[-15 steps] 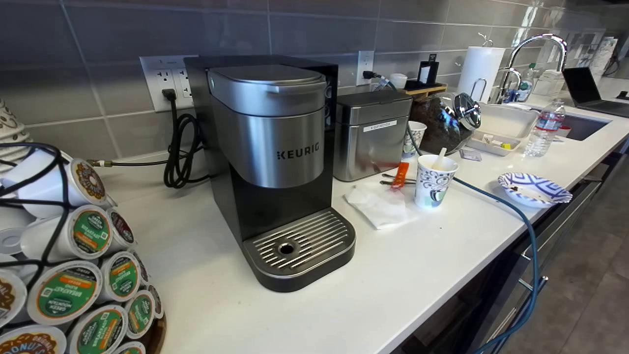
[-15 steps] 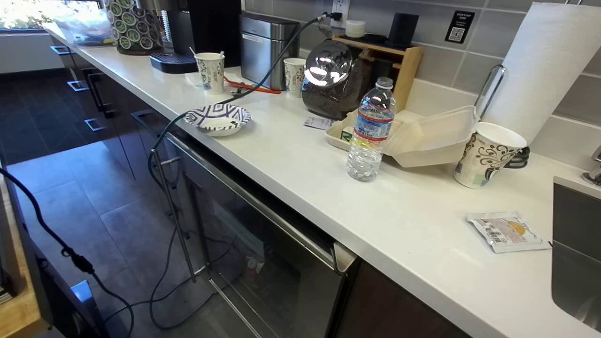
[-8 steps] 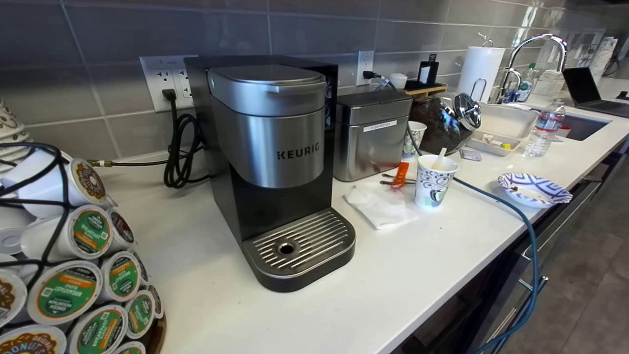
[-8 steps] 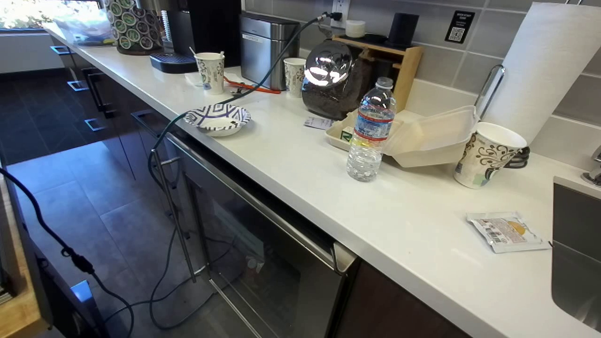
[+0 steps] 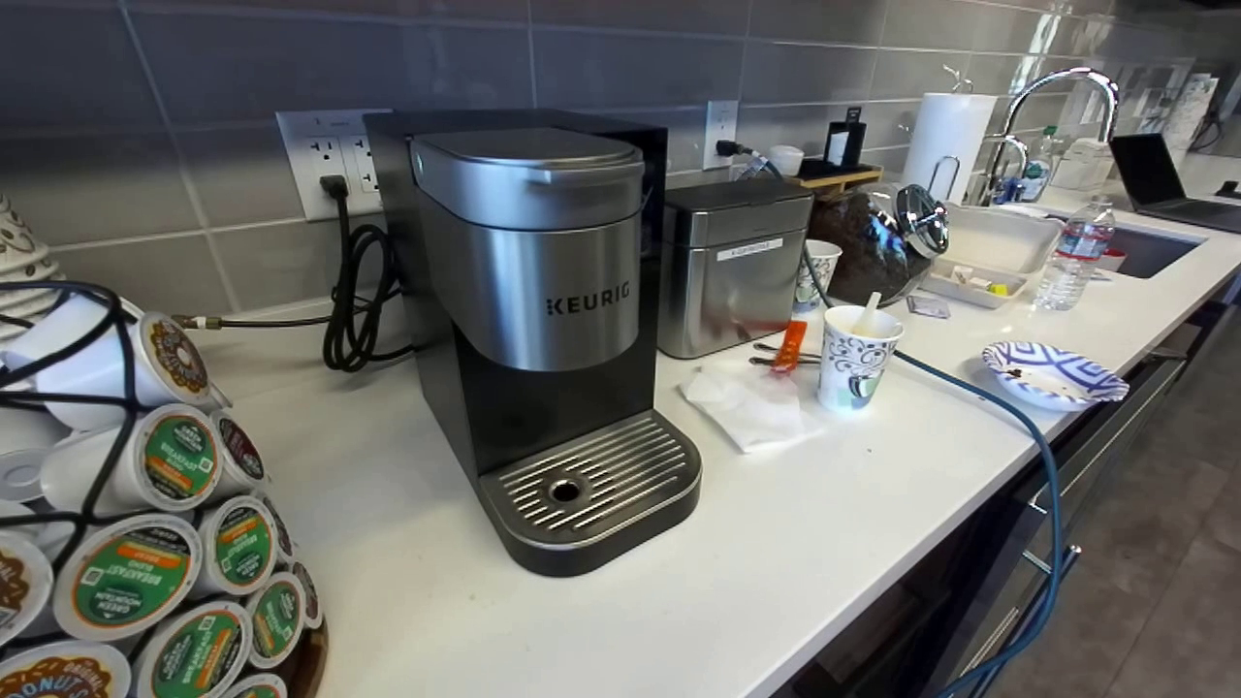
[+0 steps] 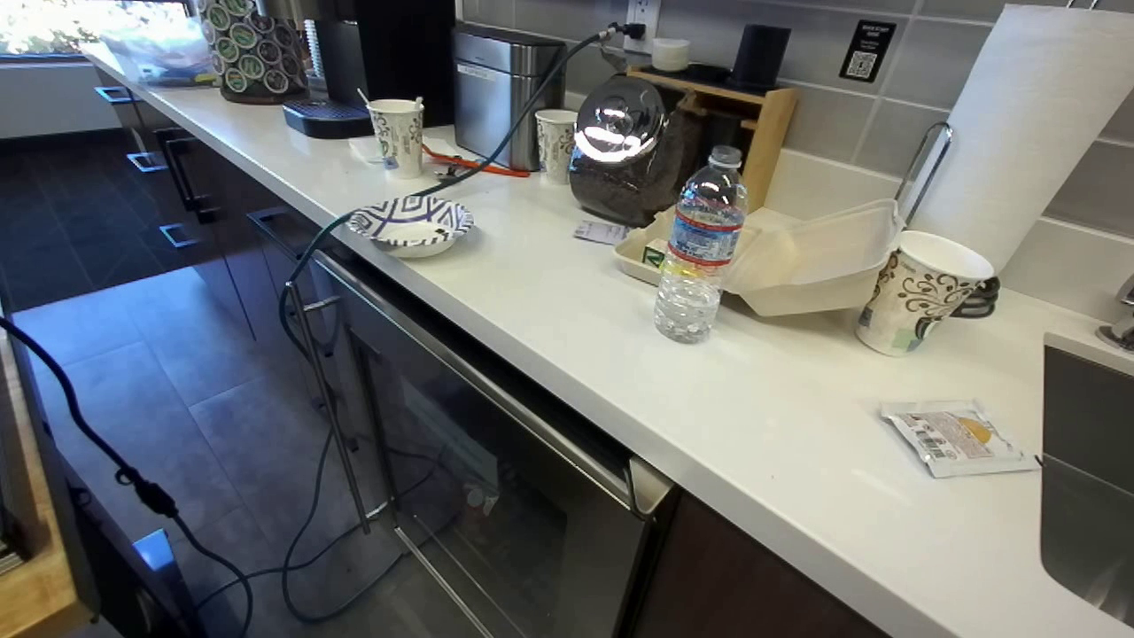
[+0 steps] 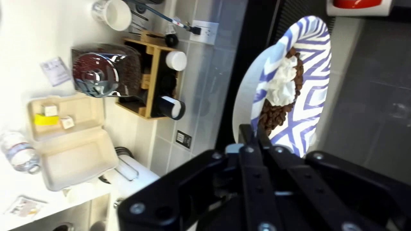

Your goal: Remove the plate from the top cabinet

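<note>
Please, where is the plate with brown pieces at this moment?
The plate is right of centre in the wrist view, its rim pinched in the gripper.

Remotely, I spotted KEURIG on the coffee machine (image 5: 551, 271), GREEN MOUNTAIN BREAKFAST BLEND on green-lidded pods (image 5: 177, 460), ORIGINAL DONUT on a brown-lidded pod (image 5: 66, 672) and a QR code on a wall card (image 6: 867, 50).

- Keurig coffee maker (image 5: 553, 262) on the white table (image 5: 417, 601), its cord (image 5: 342, 291) plugged into a wall outlet (image 5: 320, 150).
- Coffee pods (image 5: 179, 456), several marked Breakfast Blend, in a black wire holder (image 5: 130, 393).
- Patterned paper cup (image 5: 856, 368) holding a pale stick (image 5: 872, 306), beside a white napkin (image 5: 751, 407).
- Blue-and-white paper bowl (image 5: 1071, 375) near the table's edge.
</note>
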Motion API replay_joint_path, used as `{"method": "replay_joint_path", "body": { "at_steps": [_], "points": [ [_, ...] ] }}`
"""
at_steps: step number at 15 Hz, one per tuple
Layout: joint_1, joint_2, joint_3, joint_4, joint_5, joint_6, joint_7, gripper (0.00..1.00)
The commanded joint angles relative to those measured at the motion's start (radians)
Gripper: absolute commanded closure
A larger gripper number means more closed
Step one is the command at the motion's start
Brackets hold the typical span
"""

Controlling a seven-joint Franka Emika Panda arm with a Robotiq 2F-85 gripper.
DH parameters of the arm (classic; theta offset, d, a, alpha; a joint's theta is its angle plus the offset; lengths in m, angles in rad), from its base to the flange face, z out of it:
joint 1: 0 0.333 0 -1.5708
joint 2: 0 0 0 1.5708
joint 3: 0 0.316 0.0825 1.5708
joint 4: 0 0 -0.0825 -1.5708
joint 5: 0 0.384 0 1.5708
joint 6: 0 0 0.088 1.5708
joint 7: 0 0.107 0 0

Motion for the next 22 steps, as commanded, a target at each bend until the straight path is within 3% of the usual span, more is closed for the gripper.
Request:
{"method": "replay_joint_path", "body": {
  "at_steps": [1,3,6,9,10,13,18,22],
  "points": [
    [-0.008,-0.163,0.043,-0.247,-0.145,-0.021,0.064,0.99],
    [-0.030,-0.216,0.088,-0.349,-0.301,0.056,0.118,0.99],
    [-0.063,-0.273,0.133,-0.503,-0.417,0.165,0.245,0.99],
    [-0.061,-0.320,0.136,-0.656,-0.429,0.212,0.402,0.99],
    [-0.035,-0.245,0.113,-0.511,-0.412,0.159,0.311,0.97],
    [-0.040,-0.274,0.116,-0.602,-0.418,0.186,0.368,0.97],
    [-0.041,-0.293,0.118,-0.614,-0.418,0.188,0.381,0.99],
    [-0.052,-0.321,0.133,-0.846,-0.446,0.360,0.402,0.99]
  ]
}}
